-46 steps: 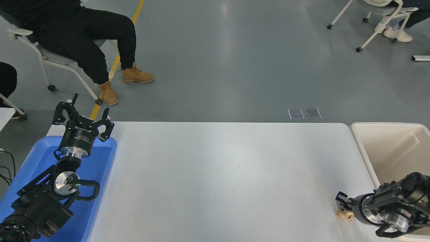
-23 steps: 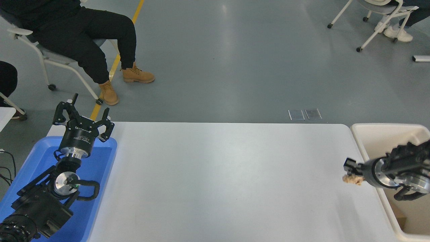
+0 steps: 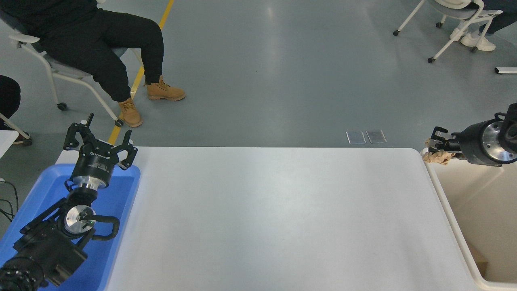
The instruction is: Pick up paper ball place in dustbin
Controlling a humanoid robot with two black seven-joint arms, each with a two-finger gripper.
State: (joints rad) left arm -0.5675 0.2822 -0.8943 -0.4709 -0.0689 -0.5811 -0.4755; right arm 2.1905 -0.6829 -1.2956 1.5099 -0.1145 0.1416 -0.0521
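Observation:
The tan crumpled paper ball hangs in the air, with my right gripper shut on it. It is held high over the far left corner of the cream-white dustbin, which stands against the table's right edge. The right arm comes in from the right edge and points left. My left gripper stays parked at the lower left, open, above the blue tray.
A blue plastic tray lies under the left arm at the table's left end. A brown scrap lies in the dustbin's bottom. A seated person's legs and boots are beyond the table's far left; wheeled chairs stand at the top corners.
My right gripper has risen from the table's right front area with the paper ball in it, moving up and away to the dustbin's far corner. The left arm has not moved.

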